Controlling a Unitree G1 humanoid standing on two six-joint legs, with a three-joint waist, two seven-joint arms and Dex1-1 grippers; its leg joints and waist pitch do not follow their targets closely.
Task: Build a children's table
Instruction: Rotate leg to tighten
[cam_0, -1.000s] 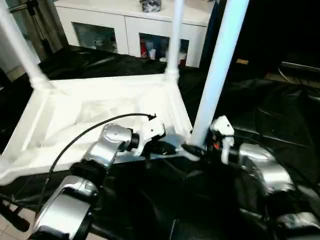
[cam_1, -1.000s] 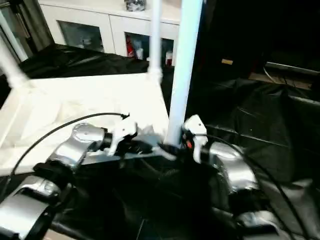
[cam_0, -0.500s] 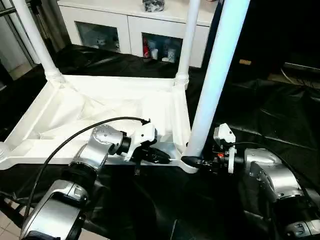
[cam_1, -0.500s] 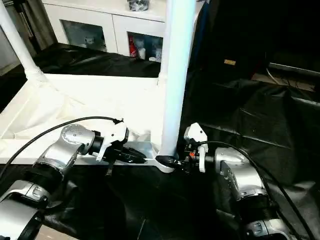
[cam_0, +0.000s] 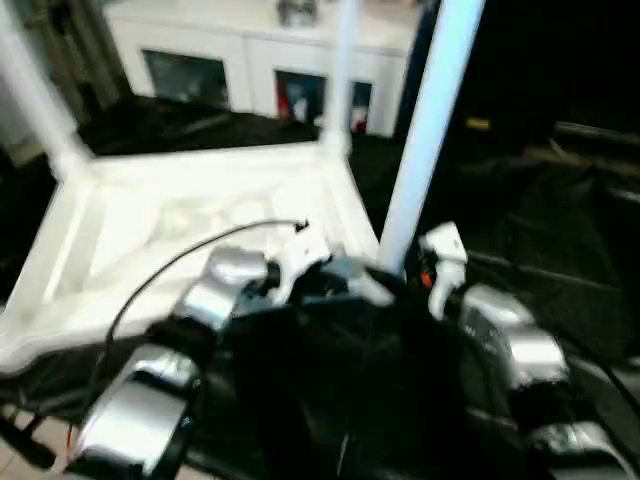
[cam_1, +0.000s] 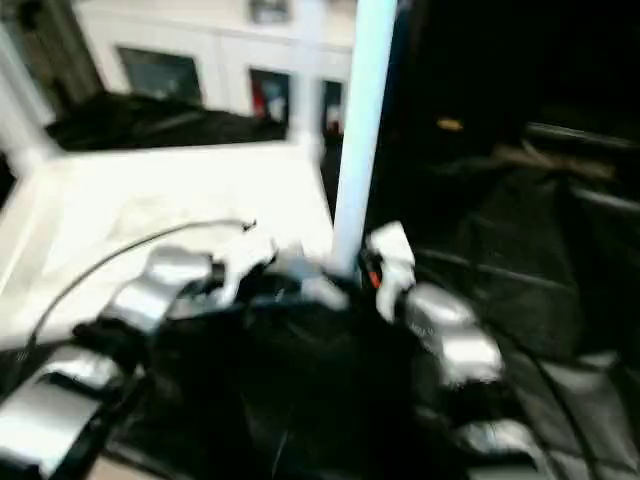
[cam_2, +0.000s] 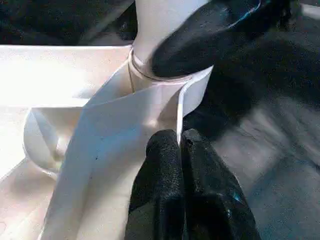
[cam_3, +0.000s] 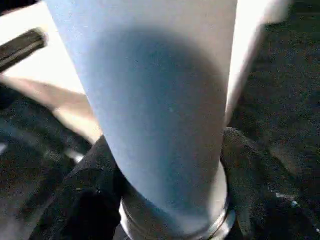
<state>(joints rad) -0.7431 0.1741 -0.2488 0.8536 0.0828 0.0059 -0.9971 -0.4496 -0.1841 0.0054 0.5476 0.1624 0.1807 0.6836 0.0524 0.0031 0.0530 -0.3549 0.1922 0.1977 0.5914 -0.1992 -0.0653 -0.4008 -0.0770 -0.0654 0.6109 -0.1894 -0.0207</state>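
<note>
Nearest the robot, the left hand (cam_2: 179, 145) is clenched with its fingers pinching the thin near rim of the inverted table top (cam_0: 180, 225) just beside the corner socket (cam_2: 160, 85). The right hand (cam_3: 170, 200) straddles the base of the near leg (cam_0: 425, 130); its fingers (cam_3: 82, 200) sit on either side of the tube at the collar, apparently grasping it.

Risk: the leg may not be fully seated. If the right hand releases early, or the top slides on the black sheet (cam_0: 540, 230), the leg could tilt or pull out of the socket.

The near leg's long axis runs vertically, free end up. Farther away, two more legs (cam_0: 342, 75) stand upright in the far corners, before a white cabinet (cam_0: 250, 55).
</note>
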